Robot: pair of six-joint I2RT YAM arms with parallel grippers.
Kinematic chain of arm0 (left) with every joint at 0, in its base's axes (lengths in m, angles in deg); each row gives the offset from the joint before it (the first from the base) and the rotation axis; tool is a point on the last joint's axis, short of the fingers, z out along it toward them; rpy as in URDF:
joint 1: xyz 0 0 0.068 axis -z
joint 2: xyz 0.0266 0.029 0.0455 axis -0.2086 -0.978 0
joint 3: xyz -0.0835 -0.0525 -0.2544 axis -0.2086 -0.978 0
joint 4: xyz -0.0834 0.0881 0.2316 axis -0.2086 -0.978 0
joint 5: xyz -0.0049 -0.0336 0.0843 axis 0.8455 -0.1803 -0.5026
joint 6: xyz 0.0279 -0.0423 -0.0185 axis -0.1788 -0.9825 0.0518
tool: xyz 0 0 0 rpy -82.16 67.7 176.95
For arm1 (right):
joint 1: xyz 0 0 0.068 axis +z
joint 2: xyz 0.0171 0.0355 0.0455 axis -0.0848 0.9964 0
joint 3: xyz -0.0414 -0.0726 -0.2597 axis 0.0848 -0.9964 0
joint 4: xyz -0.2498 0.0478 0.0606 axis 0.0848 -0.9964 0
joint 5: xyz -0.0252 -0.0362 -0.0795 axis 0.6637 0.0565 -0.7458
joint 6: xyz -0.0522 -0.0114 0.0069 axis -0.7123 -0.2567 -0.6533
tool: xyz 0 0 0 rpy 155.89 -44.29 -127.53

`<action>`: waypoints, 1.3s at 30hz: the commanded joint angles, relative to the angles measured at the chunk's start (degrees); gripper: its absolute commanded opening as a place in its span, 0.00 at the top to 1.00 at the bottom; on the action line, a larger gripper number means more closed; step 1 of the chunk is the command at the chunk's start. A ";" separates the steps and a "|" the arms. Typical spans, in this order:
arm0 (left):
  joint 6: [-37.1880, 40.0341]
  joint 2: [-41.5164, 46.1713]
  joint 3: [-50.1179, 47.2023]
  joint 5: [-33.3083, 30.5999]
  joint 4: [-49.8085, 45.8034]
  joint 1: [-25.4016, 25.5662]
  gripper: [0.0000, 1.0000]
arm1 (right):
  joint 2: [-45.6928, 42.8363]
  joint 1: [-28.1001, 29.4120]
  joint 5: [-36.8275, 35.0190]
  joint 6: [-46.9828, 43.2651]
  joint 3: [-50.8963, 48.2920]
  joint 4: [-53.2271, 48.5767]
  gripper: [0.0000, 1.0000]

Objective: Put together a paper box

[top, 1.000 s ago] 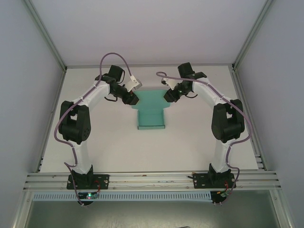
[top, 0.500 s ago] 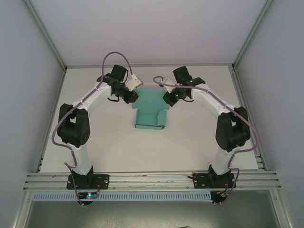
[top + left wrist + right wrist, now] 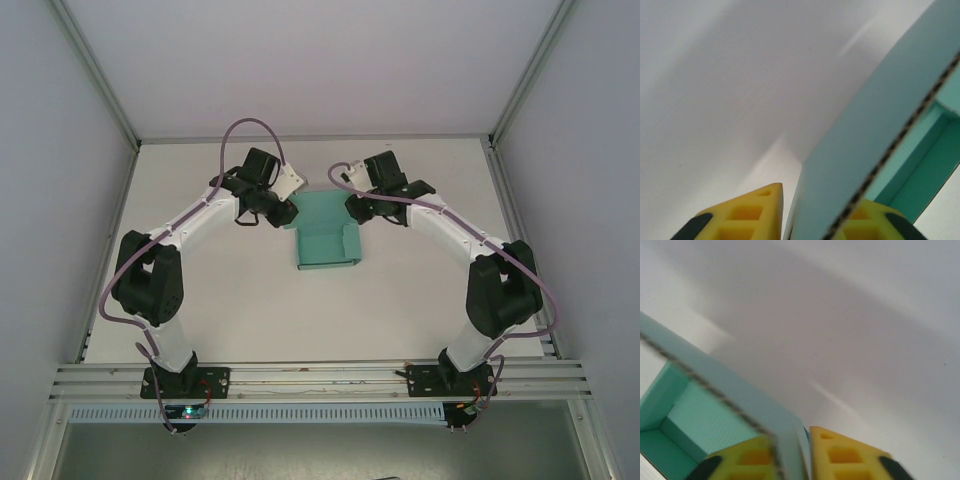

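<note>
Currently: paper box (image 3: 325,240) on desk (image 3: 420,290), half formed, side walls raised. Left pincer (image 3: 283,212) astride left end of box's lid panel, right pincer (image 3: 357,210) astride right end of box's lid panel; clamped or slack, cannot tell. Step: working lid panel. Next: likely steady inward press, then tucking of remaining flaps.
</note>
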 commanded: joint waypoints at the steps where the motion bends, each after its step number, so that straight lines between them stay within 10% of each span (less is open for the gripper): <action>1: -0.69 -0.70 -0.70 -2.35 1.90 0.52 0.63 | 0.21 -1.21 -1.22 2.24 -1.77 3.94 0.48; 4: -1.22 0.10 -1.04 -4.92 1.87 0.52 0.17 | -2.15 -1.21 -5.63 2.45 -2.74 4.48 0.02; 5: -1.55 0.86 -1.44 -5.50 2.07 0.52 0.00 | -3.77 -1.27 -7.48 2.86 -3.73 5.60 0.02; 12: -12.04 12.18 -9.44 -9.47 8.08 0.43 0.00 | -20.81 -3.72 -21.94 14.57 -17.72 19.91 0.02; 18: -36.61 21.15 -19.27 -17.71 10.20 0.73 0.00 | -33.44 -13.42 -18.60 34.58 -33.16 27.55 0.01; 22: -43.31 19.87 -19.88 -26.36 4.93 7.25 0.05 | -38.55 -14.01 -9.31 25.20 -38.07 30.99 0.02; 39: -55.65 0.54 -13.91 -31.95 5.88 17.46 0.45 | -26.39 -5.21 -6.42 31.10 -37.34 20.85 0.14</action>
